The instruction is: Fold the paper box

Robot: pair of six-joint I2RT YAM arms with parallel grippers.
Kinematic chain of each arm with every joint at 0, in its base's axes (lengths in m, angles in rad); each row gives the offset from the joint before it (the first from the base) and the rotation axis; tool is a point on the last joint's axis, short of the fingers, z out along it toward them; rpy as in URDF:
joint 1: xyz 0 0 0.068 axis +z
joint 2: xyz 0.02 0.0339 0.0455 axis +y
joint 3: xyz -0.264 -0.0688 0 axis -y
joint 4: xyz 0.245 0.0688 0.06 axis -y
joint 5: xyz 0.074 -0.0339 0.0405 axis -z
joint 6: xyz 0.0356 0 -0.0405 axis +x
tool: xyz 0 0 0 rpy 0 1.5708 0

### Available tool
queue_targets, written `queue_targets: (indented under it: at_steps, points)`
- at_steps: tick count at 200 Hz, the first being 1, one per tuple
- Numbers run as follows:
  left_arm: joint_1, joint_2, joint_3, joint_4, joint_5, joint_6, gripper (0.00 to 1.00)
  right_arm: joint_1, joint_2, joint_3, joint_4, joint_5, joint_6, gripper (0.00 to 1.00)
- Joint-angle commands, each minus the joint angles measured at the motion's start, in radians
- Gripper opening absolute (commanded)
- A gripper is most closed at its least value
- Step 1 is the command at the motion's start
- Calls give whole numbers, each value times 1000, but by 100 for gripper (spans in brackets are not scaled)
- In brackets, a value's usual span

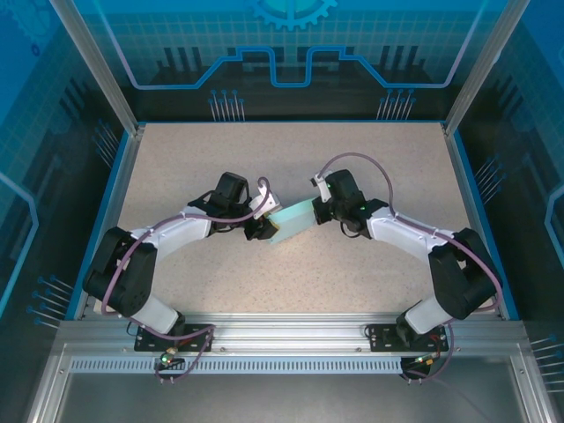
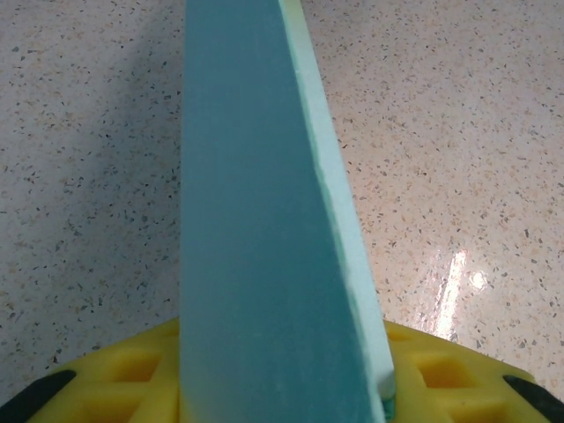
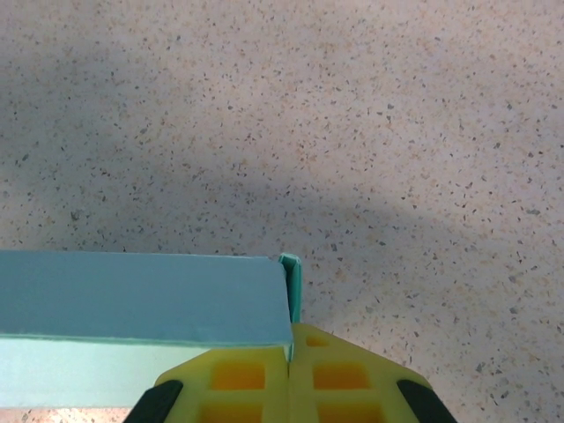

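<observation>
The paper box (image 1: 293, 222) is a pale blue, shallow rectangular box held between both grippers at the middle of the table. My left gripper (image 1: 262, 227) grips its near-left end. In the left wrist view the box (image 2: 256, 220) runs away from the camera, and the yellow fingers (image 2: 123, 374) of that gripper (image 2: 282, 374) press on both its sides. My right gripper (image 1: 319, 210) is at the box's far-right end. In the right wrist view that gripper (image 3: 291, 345) is shut on a thin upright edge (image 3: 293, 282) at the corner of the box (image 3: 141, 300).
The speckled tabletop (image 1: 291, 282) lies open around the box on every side. Blue rims and metal posts (image 1: 123, 132) border the table at left, right and back. Both arm bases (image 1: 159, 317) stand at the near edge.
</observation>
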Motion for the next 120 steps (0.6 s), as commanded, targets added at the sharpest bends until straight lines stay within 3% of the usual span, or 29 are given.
queue_targets:
  at_steps: [1, 73, 120]
  points:
    - [-2, 35, 36, 7, -124, 19, 31, 40, 34, -89, -86, -62, 14, 4]
    - [-3, 36, 42, 1, -128, 9, 41, 72, 8, -44, -132, 8, 38, 3]
    - [-3, 22, 32, 33, -127, -31, 61, 110, -2, -8, -184, 97, 74, 2]
